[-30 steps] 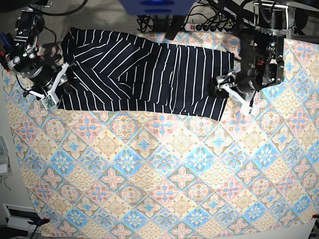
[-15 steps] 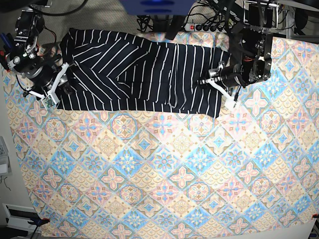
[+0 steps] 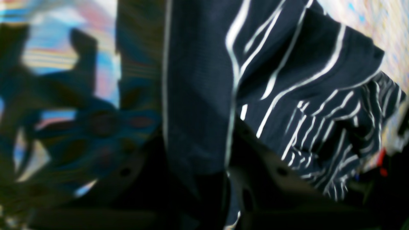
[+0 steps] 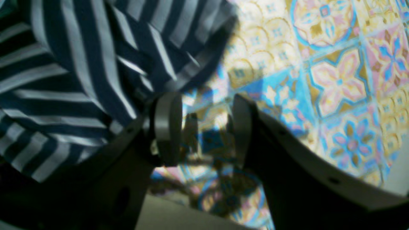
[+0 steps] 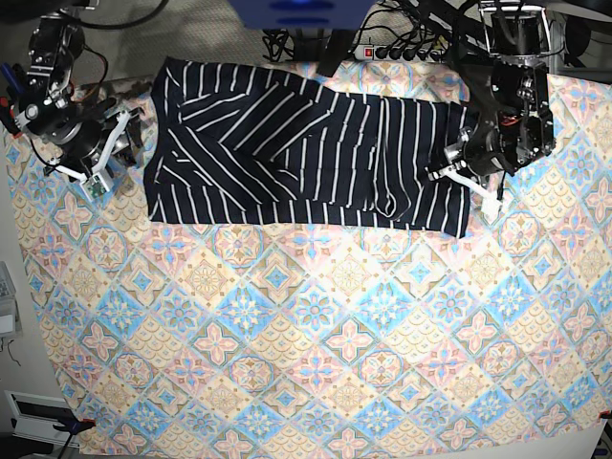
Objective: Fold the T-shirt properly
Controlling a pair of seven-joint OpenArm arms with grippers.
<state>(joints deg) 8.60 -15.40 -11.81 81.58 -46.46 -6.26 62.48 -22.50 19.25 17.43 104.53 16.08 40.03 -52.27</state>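
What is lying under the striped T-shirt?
The pastel tile-patterned tablecloth runs out from beneath the T-shirt on every side. Whatever sits directly below the folded cloth is covered and cannot be seen.

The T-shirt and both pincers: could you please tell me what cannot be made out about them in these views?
- Left wrist view: the left pincer is dark and blurred against the T-shirt, so its grip is unclear.
- Base view: the T-shirt folds hide its lower layers; the left pincer tips are closed at the shirt's edge.
- Right wrist view: the right pincer stands open over the tablecloth; the frame edge cuts the shirt off.
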